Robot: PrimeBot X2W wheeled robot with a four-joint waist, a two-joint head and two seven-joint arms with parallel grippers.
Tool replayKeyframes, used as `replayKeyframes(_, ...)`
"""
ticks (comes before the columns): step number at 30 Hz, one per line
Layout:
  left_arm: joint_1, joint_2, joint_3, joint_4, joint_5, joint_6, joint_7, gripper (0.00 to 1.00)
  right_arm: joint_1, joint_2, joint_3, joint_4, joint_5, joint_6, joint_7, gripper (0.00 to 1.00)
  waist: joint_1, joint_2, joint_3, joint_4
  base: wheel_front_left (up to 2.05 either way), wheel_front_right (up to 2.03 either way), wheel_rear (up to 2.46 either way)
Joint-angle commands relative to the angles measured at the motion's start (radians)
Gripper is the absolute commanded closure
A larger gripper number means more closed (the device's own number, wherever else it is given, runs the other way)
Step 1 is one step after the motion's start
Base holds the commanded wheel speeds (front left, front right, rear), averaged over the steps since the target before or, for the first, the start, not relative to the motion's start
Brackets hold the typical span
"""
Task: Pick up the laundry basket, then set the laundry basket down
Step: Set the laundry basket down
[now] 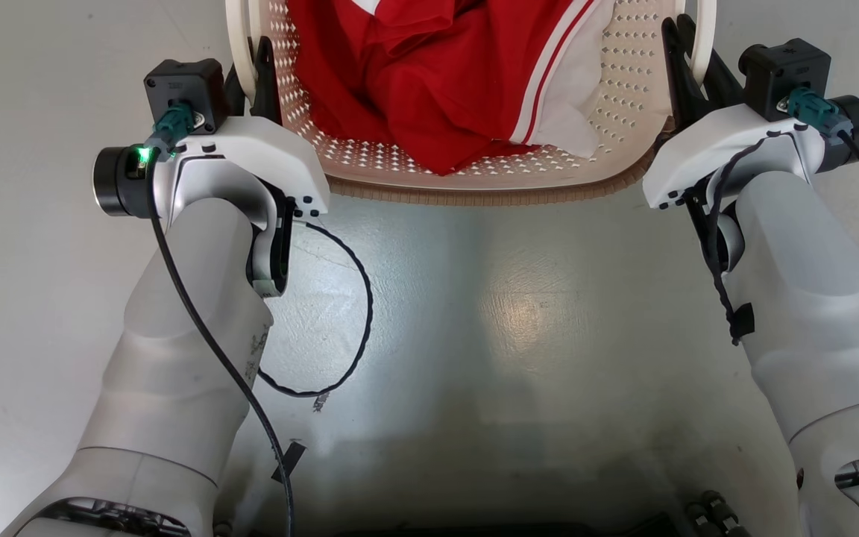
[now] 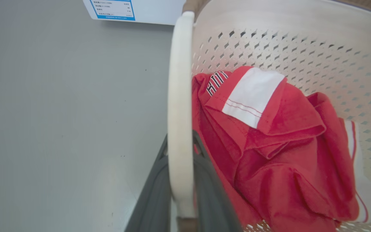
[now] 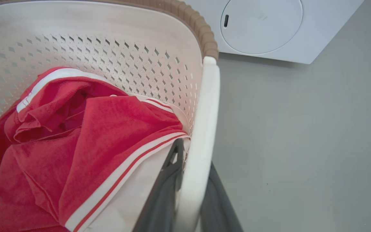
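since both arms share one load, i treat this as a matched lift. the left gripper (image 1: 250, 74) is clenched on the left handle (image 2: 179, 96) of the laundry basket (image 1: 474, 195), one dark finger inside by the red garment (image 1: 429, 74), the other outside. the right gripper (image 1: 698, 63) clamps the right handle (image 3: 201, 129) the same way. the basket sits straight ahead between my forearms over the grey floor (image 1: 511, 313), with the washing machine (image 3: 262, 25) beyond its far rim. i cannot tell whether its base is off the floor. my judgement: raise both wrists at one rate and one height so nothing tips out, avoid pressing the arms inward since the handles look thin, then lower flat, short of the machine, and release only once the weight rests.
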Motion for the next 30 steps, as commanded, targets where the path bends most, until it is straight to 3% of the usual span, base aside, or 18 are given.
replayKeyframes(1, -0.008, 0.018, 0.013, -0.027, -0.019, 0.006, -0.015, 1.0, 0.016, 0.025, 0.014, -0.013, -0.02, 0.007, -0.005, 1.0, 0.0, 0.0, 0.003, 0.0, 0.0, 0.0, 0.0)
replayKeyframes(3, -0.007, 0.018, 0.011, -0.029, -0.041, 0.008, -0.015, 0.98, 0.014, 0.025, 0.01, -0.014, -0.027, 0.007, -0.005, 1.0, 0.0, 0.0, 0.008, 0.001, 0.0, 0.0, 0.0)
replayKeyframes(4, -0.007, 0.018, 0.006, -0.03, -0.049, 0.011, -0.015, 0.54, 0.012, 0.025, 0.005, -0.016, -0.034, 0.007, -0.005, 0.58, 0.0, 0.0, 0.013, 0.003, 0.0, 0.0, 0.0)
replayKeyframes(5, -0.007, 0.018, 0.001, -0.026, -0.06, 0.015, -0.015, 0.0, 0.01, 0.025, -0.001, -0.018, -0.041, 0.007, -0.005, 0.0, 0.0, 0.0, 0.017, 0.005, 0.0, 0.0, 0.0)
replayKeyframes(15, -0.016, 0.018, -0.066, -0.03, -0.17, 0.03, -0.015, 0.0, 0.006, 0.025, -0.081, -0.037, -0.119, 0.007, -0.005, 0.0, 0.0, 0.0, 0.041, 0.027, 0.0, 0.0, 0.0)
replayKeyframes(30, -0.021, 0.018, -0.067, -0.028, -0.156, 0.038, -0.015, 0.0, 0.016, 0.025, -0.082, -0.049, -0.097, 0.007, -0.005, 0.0, 0.0, 0.0, 0.006, 0.017, 0.0, 0.0, 0.0)
